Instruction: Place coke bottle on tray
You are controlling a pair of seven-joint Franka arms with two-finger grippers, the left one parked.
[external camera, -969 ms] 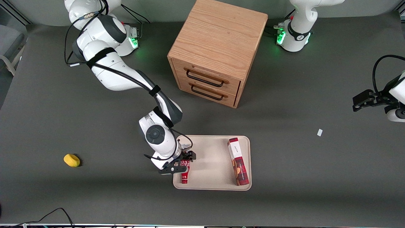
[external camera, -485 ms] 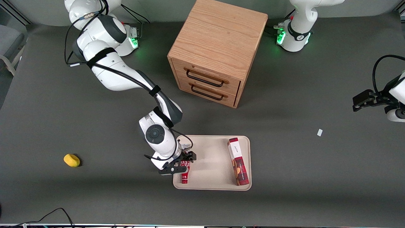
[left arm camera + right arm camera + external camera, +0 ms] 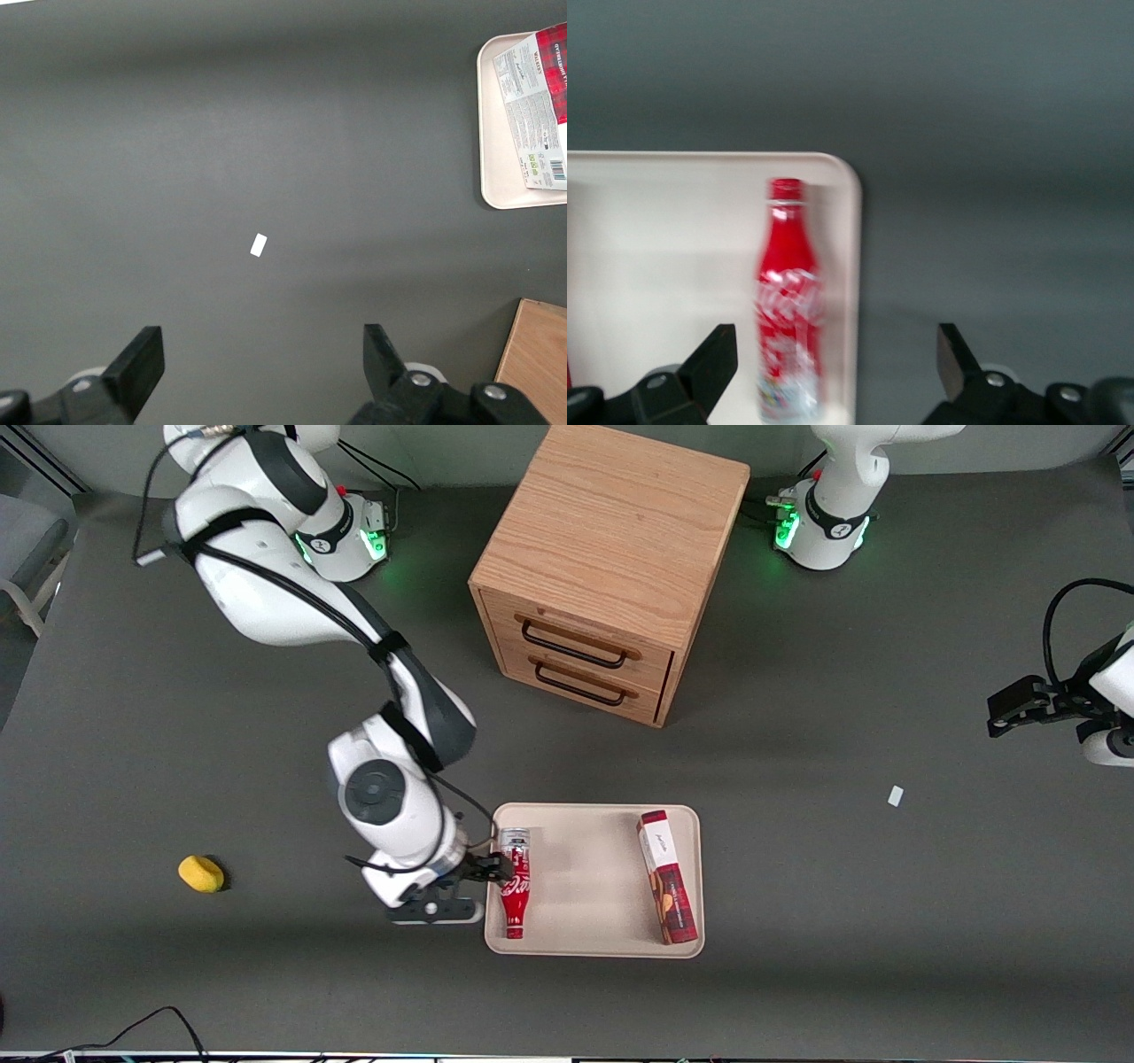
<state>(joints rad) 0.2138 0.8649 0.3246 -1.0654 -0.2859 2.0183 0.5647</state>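
Note:
The coke bottle (image 3: 515, 886) is slim and red with white script. It lies flat on the cream tray (image 3: 585, 886), along the tray's edge toward the working arm's end, with its red cap nearer the front camera and its silver base farther from it. My right gripper (image 3: 474, 871) is open and empty. It hovers just beside the bottle, over the tray's rim and the table. In the right wrist view the bottle (image 3: 788, 292) lies on the tray (image 3: 656, 266) between the spread fingers of the gripper (image 3: 835, 354), with clear gaps on both sides.
A red-and-white biscuit box (image 3: 667, 877) lies on the tray toward the parked arm's end. A wooden two-drawer cabinet (image 3: 602, 567) stands farther from the camera. A yellow object (image 3: 201, 873) and a white scrap (image 3: 896, 795) lie on the table.
The gripper was open at the bottle over the tray. It has stayed open and drawn off toward the working arm's end. The bottle now lies on the tray.

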